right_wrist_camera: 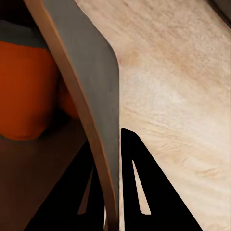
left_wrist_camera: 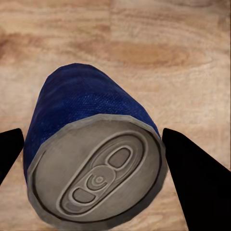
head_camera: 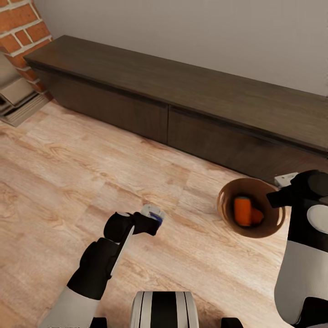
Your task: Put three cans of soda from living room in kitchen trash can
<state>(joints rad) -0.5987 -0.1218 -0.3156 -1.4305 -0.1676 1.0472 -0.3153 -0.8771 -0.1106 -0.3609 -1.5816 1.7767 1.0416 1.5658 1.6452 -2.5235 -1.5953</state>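
Robot trunk (head_camera: 164, 310) is sitting at bottom centre of head view; just above it, lower left, left gripper (head_camera: 150, 222) is clamping the blue can (head_camera: 153, 213), fingers (left_wrist_camera: 192, 178) pressing both sides in left wrist view, silver top facing the cam. Right gripper (head_camera: 279, 197), mid-right, is pinching the rim of the trash can (head_camera: 228, 214), holding it tilted off the wood floor (head_camera: 68, 164); an orange can and a smaller round orange object are lying inside. Risks, as I judge: thin rim grip slipping & bin swinging, spilling the contents; blue can sliding out if the squeeze is loosening en route. Further back, dark low cabinet (head_camera: 182, 100) is running across upper frame, brick fireplace (head_camera: 20, 32) upper left; both are blocking fwd travel, so base would need turning.
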